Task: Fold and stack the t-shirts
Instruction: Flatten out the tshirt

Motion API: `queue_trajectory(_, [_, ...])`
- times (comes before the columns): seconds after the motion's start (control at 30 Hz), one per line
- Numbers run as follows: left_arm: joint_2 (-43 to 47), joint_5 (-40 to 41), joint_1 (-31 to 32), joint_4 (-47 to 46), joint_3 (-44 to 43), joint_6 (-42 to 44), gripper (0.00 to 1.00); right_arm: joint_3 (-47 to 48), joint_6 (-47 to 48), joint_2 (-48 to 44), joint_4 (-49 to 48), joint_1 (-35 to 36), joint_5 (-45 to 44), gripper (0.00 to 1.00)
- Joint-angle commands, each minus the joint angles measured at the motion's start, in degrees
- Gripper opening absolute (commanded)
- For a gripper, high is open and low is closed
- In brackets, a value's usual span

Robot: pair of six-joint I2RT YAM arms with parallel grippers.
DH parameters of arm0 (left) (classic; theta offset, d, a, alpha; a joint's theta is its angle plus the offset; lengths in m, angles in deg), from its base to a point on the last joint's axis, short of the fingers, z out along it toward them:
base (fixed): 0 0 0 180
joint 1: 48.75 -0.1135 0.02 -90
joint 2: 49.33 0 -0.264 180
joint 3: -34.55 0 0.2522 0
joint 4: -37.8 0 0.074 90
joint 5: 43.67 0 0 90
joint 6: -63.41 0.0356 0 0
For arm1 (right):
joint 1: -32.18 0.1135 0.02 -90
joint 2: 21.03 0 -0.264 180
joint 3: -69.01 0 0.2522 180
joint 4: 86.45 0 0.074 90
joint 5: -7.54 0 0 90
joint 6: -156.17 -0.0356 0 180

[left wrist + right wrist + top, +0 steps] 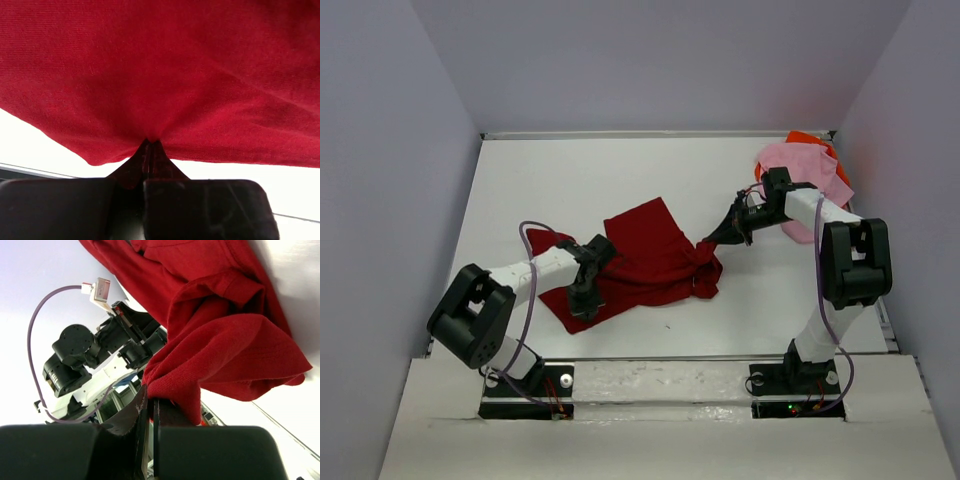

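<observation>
A dark red t-shirt point(645, 255) lies crumpled in the middle of the white table. My left gripper point(582, 300) is shut on its near left part; in the left wrist view the cloth point(165, 75) puckers into the closed fingertips point(151, 142). My right gripper point(715, 240) is shut on the shirt's bunched right end, and the right wrist view shows a fold of red cloth point(225, 340) pinched between its tips point(150, 399). A light pink t-shirt point(800, 168) lies in the back right corner on top of a bright orange one point(810, 139).
White walls close the table at the back and sides point(650, 135). The left arm point(95, 347) shows in the right wrist view beyond the cloth. Both arm bases stand at the near edge point(660, 375).
</observation>
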Motion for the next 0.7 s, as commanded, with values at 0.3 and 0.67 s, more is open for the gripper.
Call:
queue_trajectory(0.3, [0.6, 0.5, 0.2, 4.4, -7.8, -0.5, 0.00, 2.5, -0.1, -3.7, -1.7, 0.0, 3.3, 0.00])
queue_trajectory(0.67, [3.3, 9.7, -10.4, 22.4, -44.1, 6.1, 0.00, 16.5, -2.5, -7.3, -4.4, 0.0, 1.8, 0.00])
